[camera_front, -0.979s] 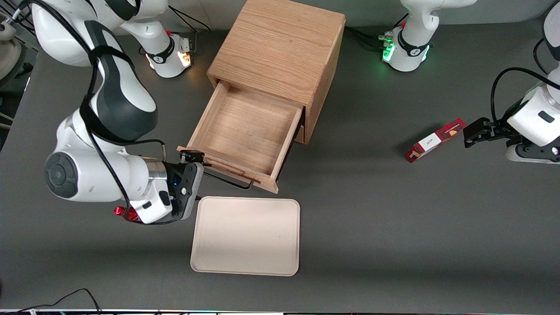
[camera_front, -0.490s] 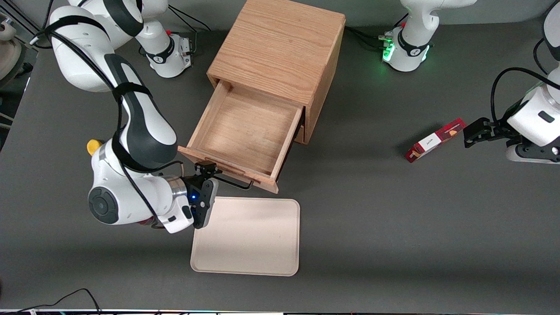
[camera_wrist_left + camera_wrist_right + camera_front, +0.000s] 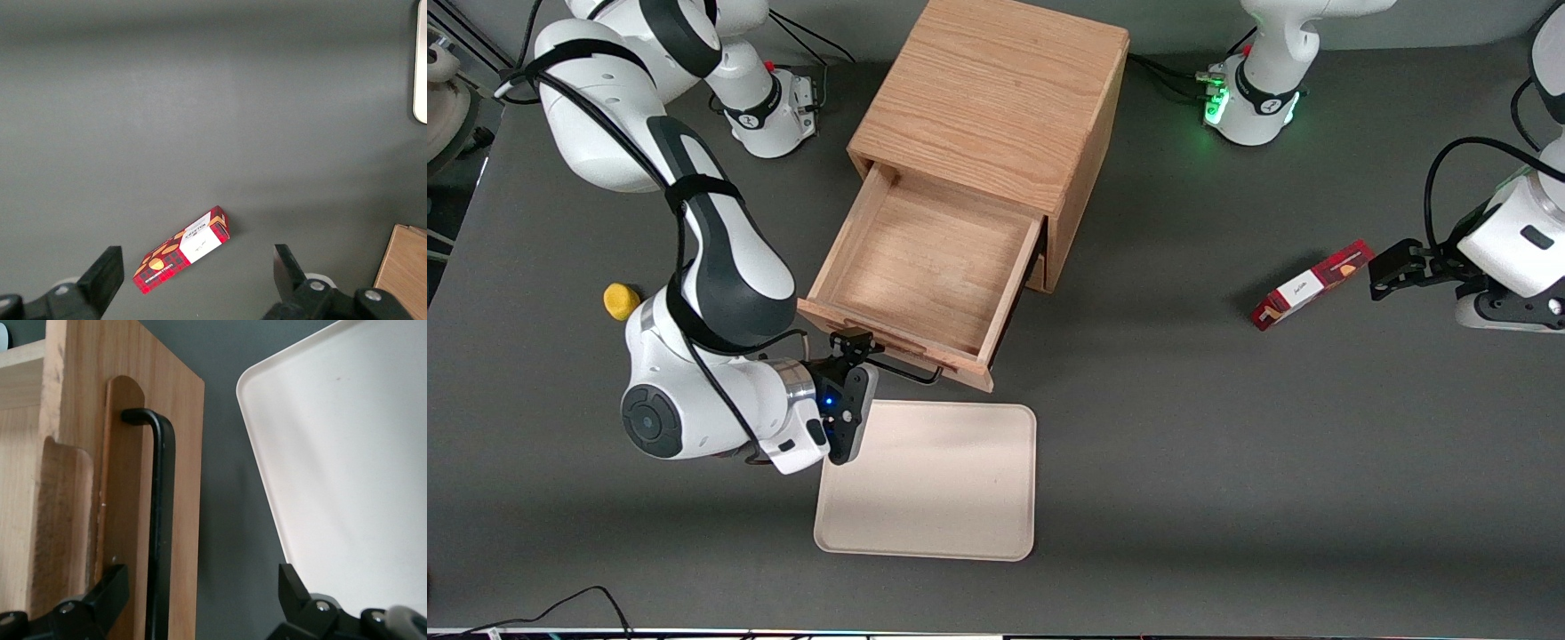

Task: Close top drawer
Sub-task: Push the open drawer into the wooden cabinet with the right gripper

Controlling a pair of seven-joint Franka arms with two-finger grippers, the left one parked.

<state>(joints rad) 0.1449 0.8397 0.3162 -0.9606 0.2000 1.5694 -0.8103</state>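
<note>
The shallow light oak top drawer (image 3: 925, 271) is seen pulled well out of the boxy oak cabinet (image 3: 996, 98), its black wire handle (image 3: 903, 372) facing the front camera. The right arm's black claw (image 3: 852, 348) is placed at the drawer front, at the handle's end toward the working arm; compared with half a second ago it has been shifted slightly along the front panel, and the drawer has not been moved. In the right wrist view the claw (image 3: 200, 590) is shown spread wide, one finger (image 3: 107, 593) over the wooden front beside the handle (image 3: 160, 520), the other over the flat cream rectangular tray (image 3: 347, 453), nothing being held. The tray (image 3: 925, 480) lies on the grey bench (image 3: 1227, 444) just nearer the camera than the drawer.
</note>
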